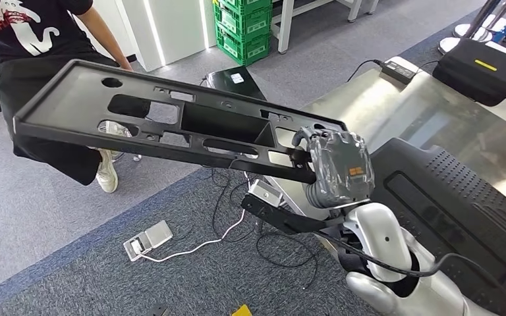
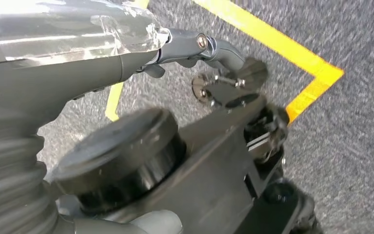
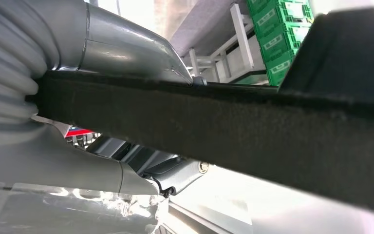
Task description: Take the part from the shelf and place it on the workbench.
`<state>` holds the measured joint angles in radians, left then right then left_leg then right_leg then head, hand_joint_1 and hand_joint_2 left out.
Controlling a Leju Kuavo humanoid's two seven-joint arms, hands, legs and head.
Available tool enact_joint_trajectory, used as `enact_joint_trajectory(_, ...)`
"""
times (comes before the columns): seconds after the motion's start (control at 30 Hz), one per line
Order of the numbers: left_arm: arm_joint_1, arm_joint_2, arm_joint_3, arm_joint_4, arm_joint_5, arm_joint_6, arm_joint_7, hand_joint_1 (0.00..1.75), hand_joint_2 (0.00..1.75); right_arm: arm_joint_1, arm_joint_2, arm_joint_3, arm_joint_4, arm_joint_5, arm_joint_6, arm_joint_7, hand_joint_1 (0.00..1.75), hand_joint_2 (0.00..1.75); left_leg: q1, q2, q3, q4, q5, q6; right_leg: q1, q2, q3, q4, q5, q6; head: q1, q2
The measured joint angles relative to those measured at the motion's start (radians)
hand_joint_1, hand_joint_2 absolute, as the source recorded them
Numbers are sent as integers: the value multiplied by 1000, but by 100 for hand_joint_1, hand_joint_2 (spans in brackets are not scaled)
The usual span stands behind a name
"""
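A person (image 1: 39,39) sits beyond the part's far end. The part (image 1: 171,118) juts out level over the floor, gripped at its near end by the right hand (image 1: 336,164), probably for carrying to the counter (image 1: 435,125) alongside. The left hand (image 2: 214,73) hangs over the floor; I cannot tell its fingers' state.

We see the head view evenly and brightly lit, sharp across most of the frame, with soft glare on the metal workbench (image 1: 395,112) and white light strips (image 1: 153,29) glowing at the top. In the left wrist view we find motion blur smearing the grey carpet (image 2: 350,146) and yellow floor tape (image 2: 272,39), and a blown-out highlight on the left hand (image 2: 78,44). In the right wrist view the black part (image 3: 224,126) sits too close to focus, dark against overexposed white below it.
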<state>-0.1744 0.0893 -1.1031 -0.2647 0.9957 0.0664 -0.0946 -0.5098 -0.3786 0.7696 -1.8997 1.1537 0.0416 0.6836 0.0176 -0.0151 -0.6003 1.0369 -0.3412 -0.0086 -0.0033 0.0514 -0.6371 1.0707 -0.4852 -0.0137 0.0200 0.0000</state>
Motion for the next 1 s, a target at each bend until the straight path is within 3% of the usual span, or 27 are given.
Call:
enact_joint_trajectory(0.1,0,1,2,0,0,0,0,0,175,-2,-1,0,2,-3,-7,0,175,175,-4,16,2,-5,2,9,-5,-36,-76,166,-82,10,18,0)
enact_joint_trajectory(0.17,1,1,3,0,0,1,0,0,175,-1,-1,0,6,-5,-8,0,175,175,-7,27,2,-5,1,10,-8,-42,-110,234,-94,12,26,0)
enact_joint_trajectory(0.2,1,1,4,0,0,2,0,0,175,-1,-1,0,8,-6,-8,0,175,175,-7,32,4,-5,0,10,-8,-45,-101,214,-73,11,31,0)
enact_joint_trajectory(0.3,0,1,4,0,0,2,0,0,175,-2,-1,0,11,-6,-10,0,175,175,-10,43,10,-4,-6,4,-3,-68,-9,24,12,3,42,0)
enact_joint_trajectory(0.37,1,1,4,0,0,2,0,0,175,-3,0,0,12,-5,-13,0,175,175,-12,48,11,-4,-8,-4,6,-75,17,-34,21,-8,45,0)
enact_joint_trajectory(0.5,1,0,5,0,0,2,1,0,175,-7,0,-2,13,-4,-16,0,175,175,-9,48,10,19,-30,-25,5,-57,23,-47,25,-29,40,0)
enact_joint_trajectory(0.6,3,0,5,0,0,2,1,0,175,-9,3,-2,16,-3,-13,0,175,175,-6,27,-64,184,-118,-33,4,-45,27,-52,27,-42,23,0)
enact_joint_trajectory(0.63,4,0,5,0,0,2,1,0,175,-8,4,-2,18,-2,-12,0,175,175,-5,25,-95,243,-139,-34,5,-40,27,-51,27,-43,18,0)
enact_joint_trajectory(0.67,5,0,5,0,0,2,1,0,175,-8,5,-2,19,-2,-11,0,175,175,-5,24,-113,274,-141,-35,6,-33,28,-49,26,-44,14,0)
enact_joint_trajectory(0.7,6,0,5,0,0,2,1,0,175,-9,6,-2,21,-1,-10,0,175,175,-4,24,-114,269,-124,-36,6,-26,28,-47,25,-43,11,0)
enact_joint_trajectory(0.73,6,0,5,0,0,2,1,0,175,-10,7,-2,23,0,-9,0,175,175,-3,22,-97,226,-91,-36,5,-19,28,-45,23,-42,7,0)
enact_joint_trajectory(0.8,6,0,5,0,0,2,1,0,175,-16,8,-2,27,5,-7,0,175,175,1,1,-44,95,-23,-34,6,-5,26,-35,18,-36,-1,0)
enact_joint_trajectory(0.83,6,0,5,0,0,2,1,0,175,-22,9,-1,29,8,-6,0,175,175,3,-11,-26,48,-5,-32,7,2,22,-31,16,-32,-4,0)
enact_joint_trajectory(0.9,6,0,5,0,0,2,2,0,175,-34,10,0,35,14,0,0,175,175,1,-21,-17,15,-2,-25,7,12,16,-28,16,-22,-4,0)
enact_joint_trajectory(1.0,2,0,5,0,0,1,3,0,175,-52,11,1,46,25,9,0,175,175,1,-7,-12,3,5,-6,1,7,10,-15,5,-7,1,0)
